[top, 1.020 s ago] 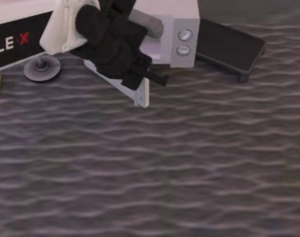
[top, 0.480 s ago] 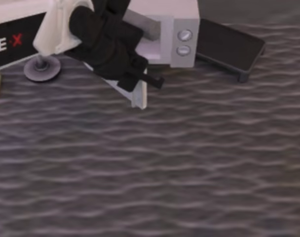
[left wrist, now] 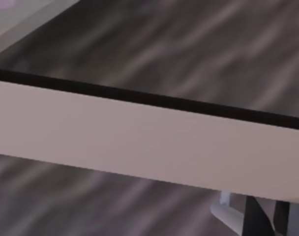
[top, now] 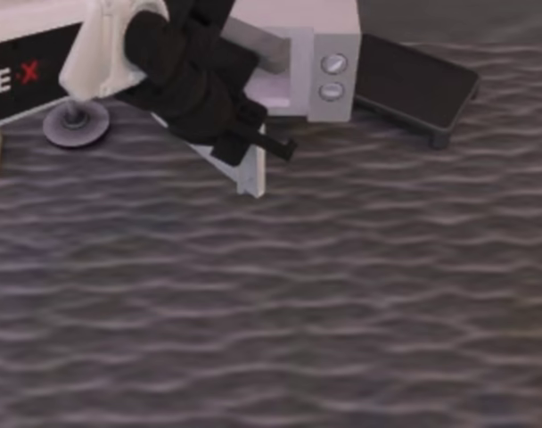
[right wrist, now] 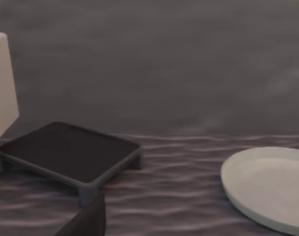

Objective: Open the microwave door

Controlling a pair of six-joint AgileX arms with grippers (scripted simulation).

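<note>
The light grey boxy microwave stands at the far edge of the dark rippled desk, and its flat light grey door panel is swung out toward the front. The door could slip free if the pull leaves its hinge arc. The left claw touches the door's free edge; whether it is clenched cannot be told.

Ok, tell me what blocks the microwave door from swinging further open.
Nothing visible. The microwave door stands well open, the left gripper at its free edge; bare table lies around it. A round grey disc lies farther left.
</note>
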